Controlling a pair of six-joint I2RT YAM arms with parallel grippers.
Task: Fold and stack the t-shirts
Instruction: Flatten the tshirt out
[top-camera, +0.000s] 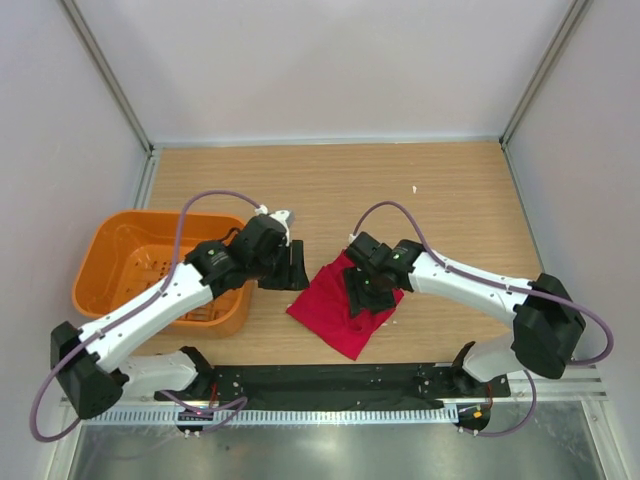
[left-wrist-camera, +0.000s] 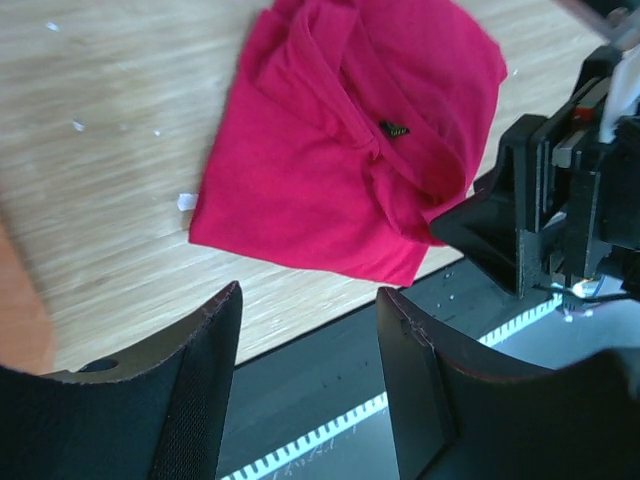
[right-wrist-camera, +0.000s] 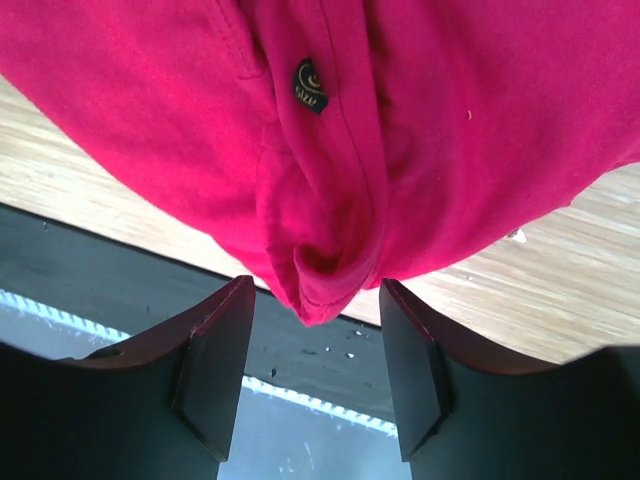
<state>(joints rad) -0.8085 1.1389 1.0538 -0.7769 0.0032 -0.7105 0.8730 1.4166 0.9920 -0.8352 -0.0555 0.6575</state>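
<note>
shirt: red t-shirt (top-camera: 335, 305) roughly folded on the table, orange basket (top-camera: 105, 250) at its 9 o'clock | jaws: left gripper (top-camera: 292, 268) open, empty, at its 10; right gripper (top-camera: 366, 296) open over a fold | tip: imo pinch one edge layer, not the whole lump

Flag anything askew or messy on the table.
The red t-shirt lies diagonal to the edges of the table, with its folds bunched around the collar. One corner reaches the black strip at the near edge. A few white specks dot the wood.
</note>
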